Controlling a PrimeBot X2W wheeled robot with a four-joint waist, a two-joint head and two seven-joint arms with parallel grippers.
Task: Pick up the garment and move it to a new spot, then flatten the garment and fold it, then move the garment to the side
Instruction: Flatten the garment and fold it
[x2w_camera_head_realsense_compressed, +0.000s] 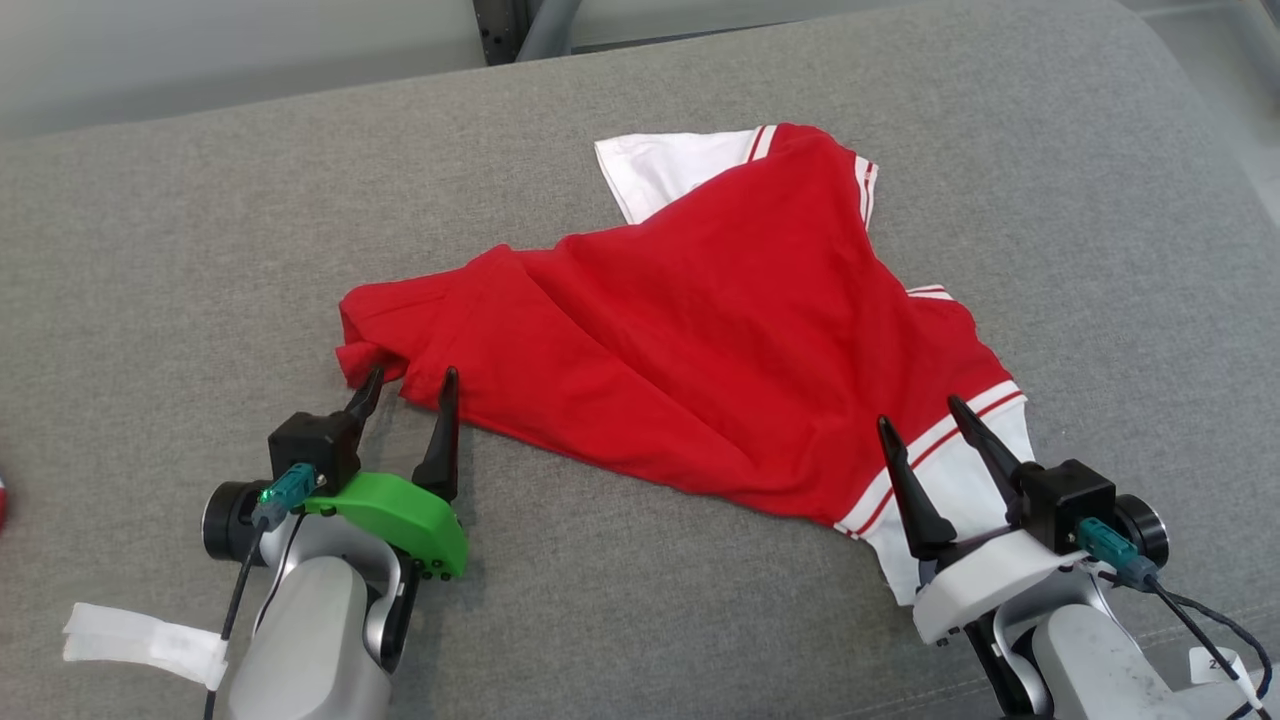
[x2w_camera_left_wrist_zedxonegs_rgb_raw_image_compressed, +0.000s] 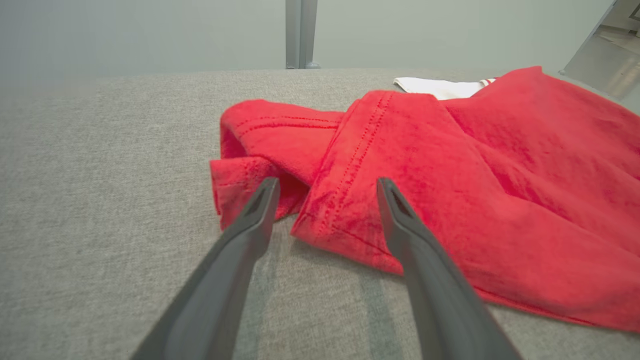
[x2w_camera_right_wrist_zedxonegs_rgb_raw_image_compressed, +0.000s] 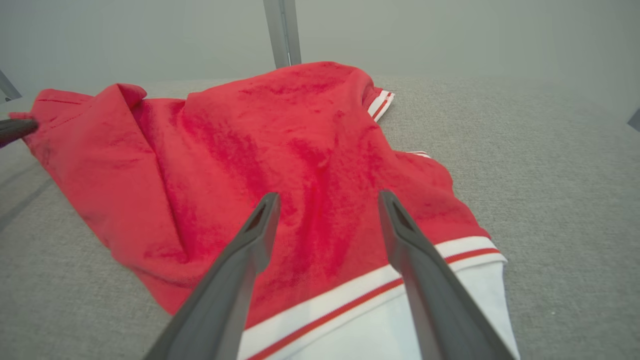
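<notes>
The grey cushion (x2w_camera_head_realsense_compressed: 200, 250) runs bare outward of both tools. The red shirt (x2w_camera_head_realsense_compressed: 720, 330) lies rumpled ahead of and between them, and I can't see its under layers. My left gripper (x2w_camera_head_realsense_compressed: 414, 375) has its fingers apart, straddling the rolled hem corner (x2w_camera_left_wrist_zedxonegs_rgb_raw_image_compressed: 345, 165). The left wrist view shows the stitching there. My right gripper (x2w_camera_head_realsense_compressed: 917, 410) is also spread, over the white striped sleeve (x2w_camera_right_wrist_zedxonegs_rgb_raw_image_compressed: 350, 325). The right wrist view's bottom edge cuts that sleeve off.
</notes>
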